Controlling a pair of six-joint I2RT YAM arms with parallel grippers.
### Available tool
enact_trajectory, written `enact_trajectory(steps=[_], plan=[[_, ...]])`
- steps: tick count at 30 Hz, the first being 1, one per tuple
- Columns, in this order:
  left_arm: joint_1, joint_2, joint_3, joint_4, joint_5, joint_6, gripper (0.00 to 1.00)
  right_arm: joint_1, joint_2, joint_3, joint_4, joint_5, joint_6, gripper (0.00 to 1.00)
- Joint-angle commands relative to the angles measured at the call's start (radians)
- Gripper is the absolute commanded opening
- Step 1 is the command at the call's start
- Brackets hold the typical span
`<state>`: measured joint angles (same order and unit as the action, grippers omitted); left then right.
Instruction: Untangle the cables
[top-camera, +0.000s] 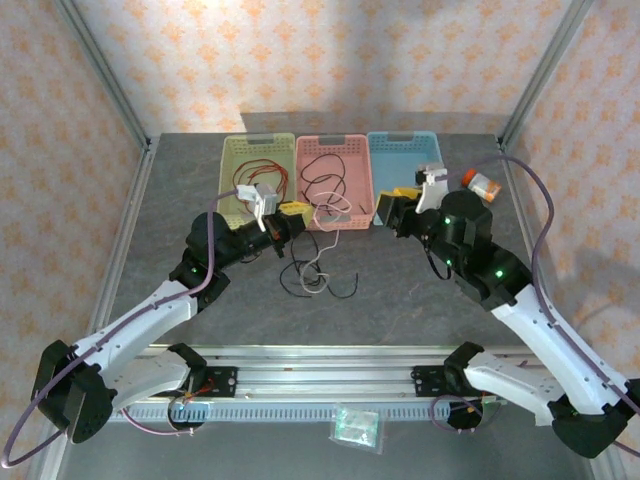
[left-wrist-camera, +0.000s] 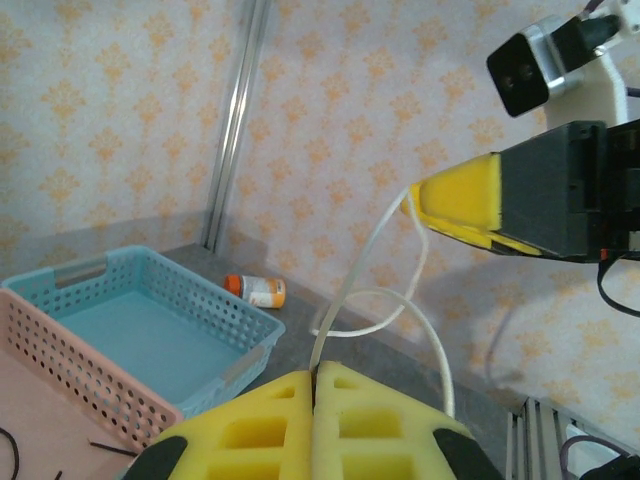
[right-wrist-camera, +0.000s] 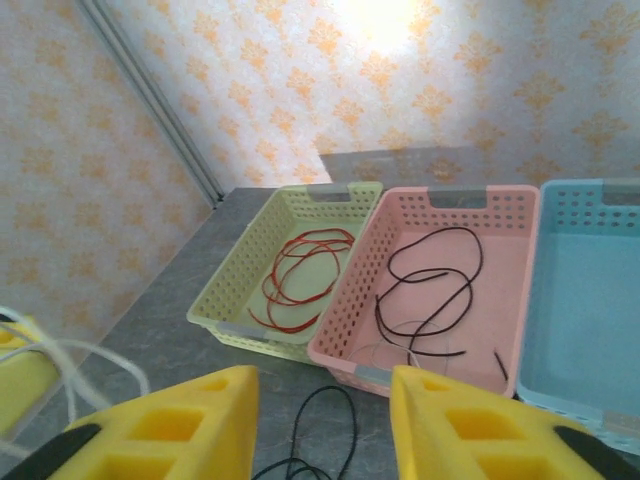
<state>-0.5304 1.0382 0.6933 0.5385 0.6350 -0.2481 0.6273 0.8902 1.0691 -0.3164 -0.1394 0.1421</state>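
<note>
My left gripper (left-wrist-camera: 316, 372) is shut on a white cable (left-wrist-camera: 372, 258), which rises from between the yellow pads and loops toward the right gripper's yellow finger (left-wrist-camera: 458, 205). In the top view the left gripper (top-camera: 296, 212) holds this white cable (top-camera: 309, 262) above the table, its slack hanging down onto a black cable (top-camera: 322, 287) that lies loose on the table. My right gripper (right-wrist-camera: 322, 425) is open with nothing between its fingers, beside the white strand. A red cable (right-wrist-camera: 300, 275) lies coiled in the green basket (right-wrist-camera: 236, 300). Another black cable (right-wrist-camera: 432, 290) lies in the pink basket (right-wrist-camera: 505, 205).
A blue basket (right-wrist-camera: 590, 300) stands to the right of the pink one with no cable in it. An orange-capped bottle (top-camera: 482, 185) lies to the right of the blue basket (top-camera: 405, 160). A small clear bag (top-camera: 357, 428) lies at the near edge by the arm bases.
</note>
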Motion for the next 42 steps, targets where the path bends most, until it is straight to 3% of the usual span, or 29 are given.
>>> enact_trajectory(steps=[1, 7, 10, 14, 17, 22, 25, 37, 42], plan=[[-0.002, -0.024, 0.050, -0.023, -0.022, 0.036, 0.00, -0.001, -0.019, -0.015, 0.079, -0.076, 0.026, 0.43], [-0.002, -0.032, 0.066, -0.019, -0.066, 0.013, 0.00, -0.003, -0.020, -0.062, 0.157, -0.226, 0.076, 0.47], [-0.001, -0.028, 0.081, -0.015, -0.068, -0.008, 0.00, -0.002, -0.025, -0.102, 0.223, -0.360, 0.052, 0.66], [-0.003, -0.015, 0.108, -0.018, -0.061, -0.031, 0.00, 0.001, -0.009, -0.127, 0.264, -0.470, -0.012, 0.75], [-0.002, -0.009, 0.116, -0.028, -0.079, -0.041, 0.00, 0.024, -0.014, -0.144, 0.306, -0.445, -0.037, 0.75], [-0.003, -0.009, 0.121, -0.027, -0.103, -0.077, 0.00, 0.138, -0.056, -0.196, 0.401, -0.166, -0.080, 0.73], [-0.002, -0.007, 0.126, -0.036, -0.108, -0.090, 0.00, 0.186, -0.040, -0.191, 0.428, -0.092, -0.107, 0.73], [-0.002, -0.021, 0.124, -0.038, -0.107, -0.114, 0.00, 0.239, 0.074, -0.144, 0.519, -0.157, -0.100, 0.65], [-0.002, -0.017, 0.124, -0.043, -0.095, -0.113, 0.00, 0.239, 0.104, -0.138, 0.644, -0.215, -0.008, 0.54]])
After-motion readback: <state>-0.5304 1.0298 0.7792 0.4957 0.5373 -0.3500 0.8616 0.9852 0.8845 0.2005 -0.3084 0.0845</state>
